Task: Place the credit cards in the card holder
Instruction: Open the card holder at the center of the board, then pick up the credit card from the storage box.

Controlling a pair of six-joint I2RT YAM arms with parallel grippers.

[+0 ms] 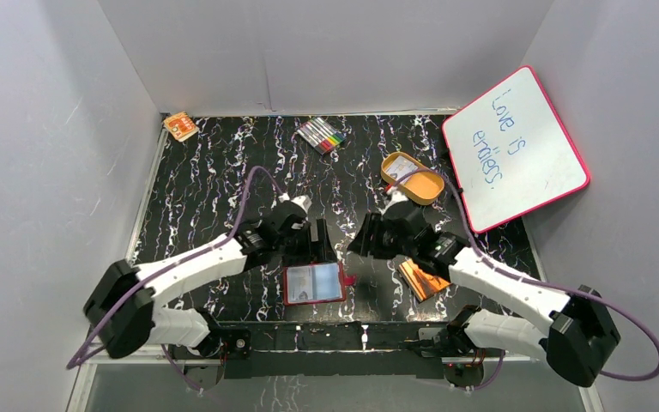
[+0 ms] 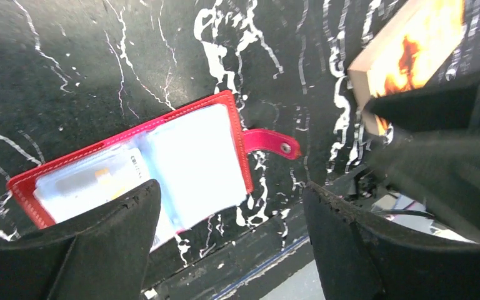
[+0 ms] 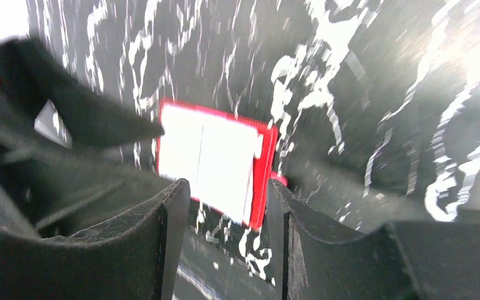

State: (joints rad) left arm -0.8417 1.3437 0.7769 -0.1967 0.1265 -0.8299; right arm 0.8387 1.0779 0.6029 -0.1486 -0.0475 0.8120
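Card holder point(image 2: 162, 169) lies open and flat on the black marbled table point(image 1: 206, 197), close to the near edge, between the two arm bases. Its snap tab point(image 2: 272, 142) sticks out to one side. The clear pockets face up. A pocketed credit card point(image 2: 94, 181) with printed marks shows through one of them. The other pocket is whitish, contents not readable.

Orange oval tray point(image 1: 429, 187) sits at far right of centre. A loose credit card point(image 1: 401, 167) lies inside it, with a purple cable crossing above.

Left gripper point(image 2: 228, 194) hangs just over the holder, jaws spread wide, nothing between them. Right gripper point(image 3: 228, 187) is near the holder's tab side, jaws apart, gripping nothing; that view is blurred.

Orange booklet point(image 1: 420, 279) lies just right of the holder, near the right arm. Bare tabletop shows left of the holder and beyond it toward the markers point(image 1: 322, 135).

Count: one holder, one tray, two cards legible, one booklet, one marker bundle, one small orange box point(image 1: 180, 126) at the far-left corner, and one whiteboard point(image 1: 515, 146) leaning at right.
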